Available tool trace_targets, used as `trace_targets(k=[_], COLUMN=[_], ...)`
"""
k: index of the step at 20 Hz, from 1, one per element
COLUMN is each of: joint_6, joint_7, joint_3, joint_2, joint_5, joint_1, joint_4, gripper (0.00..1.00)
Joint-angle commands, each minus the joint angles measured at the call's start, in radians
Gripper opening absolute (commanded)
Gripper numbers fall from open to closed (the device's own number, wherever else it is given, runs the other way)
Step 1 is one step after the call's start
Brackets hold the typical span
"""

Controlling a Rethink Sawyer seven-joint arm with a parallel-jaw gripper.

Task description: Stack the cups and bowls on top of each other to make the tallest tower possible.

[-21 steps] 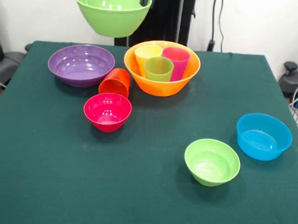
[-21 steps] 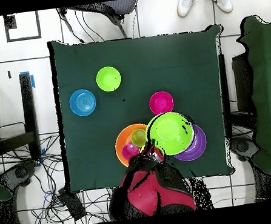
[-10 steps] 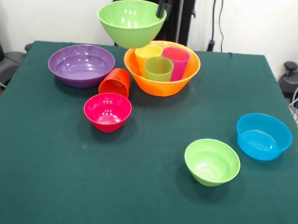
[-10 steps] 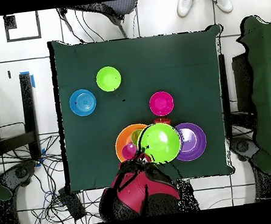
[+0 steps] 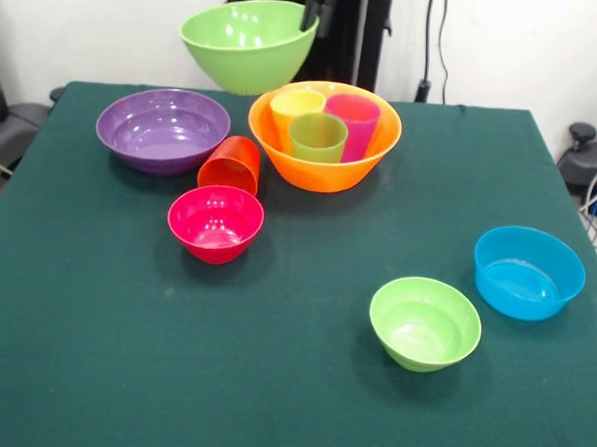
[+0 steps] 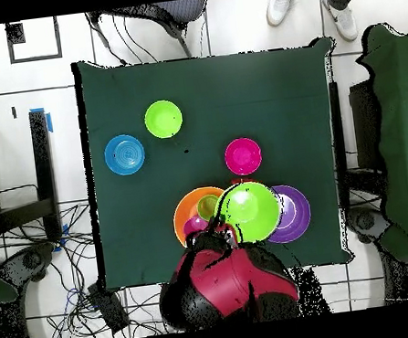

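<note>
On the green tabletop (image 5: 270,382), seen from the front, the wide purple bowl (image 5: 163,128) sits far left, upright and empty. Just right of it the orange-red cup (image 5: 231,164) lies tipped on its side, mouth toward the near edge, wedged between the purple bowl and the large orange bowl (image 5: 324,135); whether it actually touches either is hard to judge. Directly in front of that cup stands the small pink-red bowl (image 5: 215,221).

Above and behind these, the large light green bowl (image 5: 249,45) hangs in the air, tilted, over the gap between the purple and orange bowls. The gripper (image 5: 320,6) pinches its right-hand rim, one finger inside the bowl and one outside. In the overhead view the same bowl (image 6: 248,212) overlaps the orange bowl and the purple bowl beneath it, with the red and black arm (image 6: 227,288) reaching in from the bottom.

The large orange bowl rests on the tabletop at far centre and holds three upright cups: the yellow cup (image 5: 296,113) at the back left, the light green cup (image 5: 318,137) in front, and the purple-magenta cup (image 5: 353,123) at the back right.

Toward the near right, well apart from that group, stands the small light green bowl (image 5: 424,322), and farther right the medium blue bowl (image 5: 528,272), both upright and empty.
</note>
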Motion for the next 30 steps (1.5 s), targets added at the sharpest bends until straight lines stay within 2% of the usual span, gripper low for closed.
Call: trace_targets(k=[1, 3, 5, 14, 20, 25, 28, 30], joint_6=[0.109, 0.132, 0.157, 0.197, 0.236, 0.212, 0.204, 0.164], joint_7=[-0.085, -0.133, -0.147, -0.103, -0.015, 0.08, 0.088, 0.116], joint_3=[0.166, 0.209, 0.22, 0.267, 0.226, 0.17, 0.15, 0.112], joint_2=[-0.113, -0.154, -0.161, -0.122, -0.086, -0.02, -0.005, 0.018], joint_5=[0.115, 0.156, 0.171, 0.214, 0.192, 0.144, 0.143, 0.111], joint_1=[-0.077, -0.121, -0.132, -0.162, -0.086, 0.014, 0.049, 0.092], joint_4=[0.106, 0.13, 0.12, 0.062, 0.008, -0.035, -0.038, -0.043], gripper=[0.0, 0.0, 0.0, 0.0, 0.0, 0.0, 0.0, 0.0])
